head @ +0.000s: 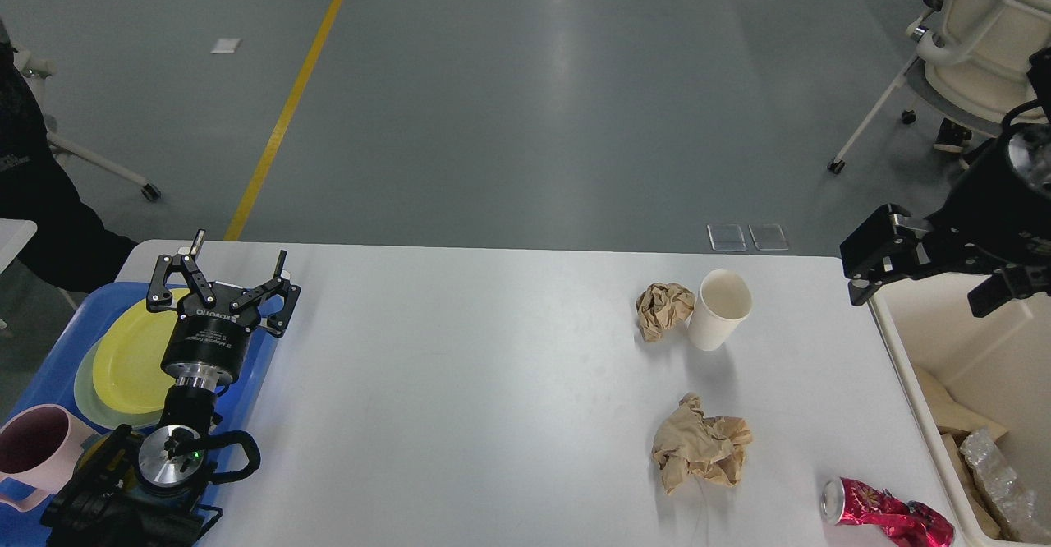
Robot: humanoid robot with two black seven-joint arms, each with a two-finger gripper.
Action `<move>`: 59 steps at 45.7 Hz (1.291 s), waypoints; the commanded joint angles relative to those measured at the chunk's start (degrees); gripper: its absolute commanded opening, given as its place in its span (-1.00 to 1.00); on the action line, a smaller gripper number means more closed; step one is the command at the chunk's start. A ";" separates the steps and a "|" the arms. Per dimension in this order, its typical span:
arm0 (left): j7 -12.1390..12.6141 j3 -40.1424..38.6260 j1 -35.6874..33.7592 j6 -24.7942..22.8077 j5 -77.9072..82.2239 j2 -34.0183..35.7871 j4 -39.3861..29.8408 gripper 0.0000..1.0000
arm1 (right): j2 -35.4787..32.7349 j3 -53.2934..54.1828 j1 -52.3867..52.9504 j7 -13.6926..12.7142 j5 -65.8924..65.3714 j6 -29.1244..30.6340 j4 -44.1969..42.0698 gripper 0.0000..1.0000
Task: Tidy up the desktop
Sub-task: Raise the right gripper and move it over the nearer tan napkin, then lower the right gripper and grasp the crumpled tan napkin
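Note:
The white desktop carries a white paper cup with a crumpled brown paper ball touching its left side. A larger crumpled brown paper lies nearer to me, and a crushed red can lies at the front right edge. My left gripper stands open and empty over the tray at the desktop's left edge. My right gripper hovers above the bin's far left corner, well right of the cup; its dark fingers are open.
A blue tray at the left holds a yellow plate and a pink mug. A cream bin at the right holds scraps of paper and plastic. A chair stands at the far right.

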 commanded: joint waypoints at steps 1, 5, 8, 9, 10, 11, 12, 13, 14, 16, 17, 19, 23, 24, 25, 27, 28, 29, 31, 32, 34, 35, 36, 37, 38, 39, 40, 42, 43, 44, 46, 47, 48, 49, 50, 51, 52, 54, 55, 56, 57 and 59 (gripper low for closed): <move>0.00 0.08 0.00 0.00 0.07 0.00 0.00 0.93 | 2.68 0.79 0.96 0.15 2.10 -0.66 0.81 1.00; 0.09 -0.01 0.00 0.00 -0.02 0.00 0.00 0.93 | 3.83 1.93 0.26 0.15 2.54 -1.02 0.81 1.00; 0.09 -0.01 0.00 0.00 -0.02 0.00 0.00 0.93 | 3.91 3.25 -0.61 0.15 3.07 -1.28 0.65 1.00; 0.09 0.08 0.00 0.00 0.07 0.00 0.00 0.93 | 3.91 3.69 -1.05 0.15 3.07 -1.37 0.48 1.00; 0.09 0.08 0.00 0.00 -0.02 0.00 0.00 0.93 | 3.83 4.04 -1.58 0.15 3.16 -1.46 0.22 1.00; 0.09 -0.01 0.00 0.00 0.07 0.00 0.00 0.93 | 3.91 4.39 -2.28 0.15 3.16 -1.46 -0.14 1.00; 0.09 0.08 0.00 0.00 0.07 0.00 0.00 0.93 | 3.83 5.00 -3.33 0.15 3.16 -1.63 -0.57 1.00; 0.09 0.08 0.00 0.00 0.07 0.00 0.00 0.93 | 3.83 5.62 -4.56 0.15 3.16 -1.81 -0.84 1.00; 0.09 0.08 0.00 0.00 0.07 0.00 0.00 0.93 | 3.83 6.49 -5.97 0.07 3.07 -2.24 -1.10 1.00; 0.09 -0.01 0.00 0.00 0.07 0.00 0.00 0.93 | 3.83 8.69 -8.95 -0.28 3.07 -3.56 -1.46 1.00; 0.09 0.08 0.00 0.00 0.07 0.00 0.00 0.93 | 3.83 9.74 -10.27 -0.37 3.07 -4.26 -1.63 1.00; 0.09 0.08 0.00 0.00 0.07 0.00 0.00 0.93 | 3.91 11.24 -13.17 -0.72 3.07 -5.93 -2.16 1.00; 0.09 0.08 0.09 0.00 0.07 0.00 0.00 0.93 | 4.44 13.44 -20.11 -2.74 3.07 -9.53 -4.26 1.00; 0.09 0.08 0.00 0.00 -0.02 0.00 0.00 0.93 | 4.70 14.23 -22.13 -3.44 3.07 -10.41 -4.97 1.00; 0.09 0.08 0.00 0.00 -0.02 0.00 0.00 0.93 | 5.05 15.11 -23.89 -4.15 3.07 -11.29 -5.84 1.00; 0.09 0.08 0.00 0.00 0.07 0.00 0.00 0.93 | 6.02 16.78 -27.41 -5.38 3.07 -12.87 -7.51 1.00; 0.09 0.08 0.00 0.00 0.07 0.00 0.00 0.93 | 6.46 17.57 -29.25 -5.91 3.07 -13.58 -8.48 1.00; 0.09 0.08 0.00 0.00 0.07 0.00 0.00 0.93 | 6.81 18.27 -31.27 -6.26 3.07 -14.28 -9.53 1.00; 0.09 0.08 0.00 0.00 0.07 0.00 0.00 0.93 | 7.34 19.77 -35.14 -6.79 3.07 -15.25 -11.82 1.00; 0.09 0.08 0.00 0.00 0.07 0.00 0.00 0.93 | 7.60 20.47 -37.25 -6.96 3.07 -15.60 -13.05 1.00; 0.09 0.08 0.00 0.00 0.07 0.00 0.00 0.93 | 8.13 21.79 -41.12 -7.32 3.07 -15.96 -15.77 1.00; 0.09 0.08 0.00 0.00 -0.02 0.00 0.00 0.93 | 8.48 22.32 -42.88 -7.67 3.07 -16.05 -17.09 1.00; 0.09 0.08 0.00 0.00 0.07 0.00 0.00 0.93 | 8.92 22.76 -44.63 -7.93 3.07 -16.22 -18.41 1.00; 0.09 0.08 0.09 0.00 0.07 0.00 0.00 0.93 | 9.53 23.20 -46.30 -8.28 3.07 -16.40 -19.73 1.00; 0.09 0.08 0.09 0.00 0.07 0.00 0.00 0.93 | 10.15 23.55 -47.80 -8.72 3.16 -16.57 -21.04 1.00; 0.09 0.08 0.00 0.00 0.07 0.00 0.00 0.93 | 10.94 23.82 -49.38 -8.98 3.07 -16.83 -22.27 1.00; 0.09 0.08 0.00 0.00 0.07 0.00 0.00 0.93 | 11.64 23.90 -50.96 -9.25 3.07 -17.10 -23.51 1.00; 0.09 0.08 0.00 0.00 0.07 0.00 0.00 0.93 | 13.14 23.99 -53.69 -9.25 3.07 -17.54 -25.88 0.98; 0.09 0.08 0.00 0.00 -0.02 0.00 0.00 0.93 | 13.67 24.08 -54.92 -9.25 3.07 -17.80 -27.02 0.98; 0.09 -0.01 0.09 0.00 0.07 0.00 0.00 0.93 | 14.02 24.26 -56.07 -9.25 3.07 -17.98 -27.99 0.98; 0.09 0.08 0.00 0.00 -0.02 0.00 0.00 0.93 | 14.55 24.61 -58.79 -9.25 3.07 -18.68 -30.45 0.98; 0.09 0.08 0.00 0.00 0.07 0.00 0.00 0.93 | 14.81 24.96 -59.93 -9.25 3.07 -19.12 -31.42 0.98; 0.09 0.08 0.00 0.00 -0.02 0.00 0.00 0.93 | 15.16 25.22 -61.08 -9.25 3.07 -19.56 -32.47 0.98; 0.09 0.08 0.00 0.00 0.07 0.00 0.00 0.93 | 15.69 25.48 -62.30 -9.25 3.07 -20.00 -33.61 0.98; 0.09 0.08 0.00 0.00 0.07 0.00 0.00 0.93 | 16.48 25.49 -63.71 -9.25 3.07 -20.44 -34.93 0.98; 0.09 0.08 0.00 0.00 0.07 0.00 0.00 0.93 | 17.44 25.49 -65.12 -9.25 3.07 -20.88 -36.34 0.98; 0.09 0.08 0.00 0.00 0.07 0.00 0.00 0.93 | 18.41 25.57 -66.43 -9.25 3.07 -21.14 -37.74 0.98; 0.09 0.08 0.09 0.00 -0.02 0.00 0.00 0.93 | 19.82 25.66 -68.72 -9.25 3.07 -21.76 -40.38 0.98; 0.09 0.08 0.09 0.00 0.07 0.00 0.00 0.93 | 20.17 25.75 -69.60 -9.25 3.07 -21.93 -41.44 0.98; 0.09 0.08 0.00 0.00 0.07 0.00 0.00 0.93 | 20.44 25.75 -70.31 -9.25 3.07 -22.02 -42.49 0.98; 0.09 0.08 0.00 0.00 0.07 0.00 0.00 0.93 | 20.61 25.75 -71.01 -9.25 3.16 -22.11 -43.11 0.98; 0.09 0.08 0.00 0.00 0.07 0.00 -0.09 0.93 | 20.88 25.84 -72.33 -9.25 3.07 -22.29 -44.25 0.98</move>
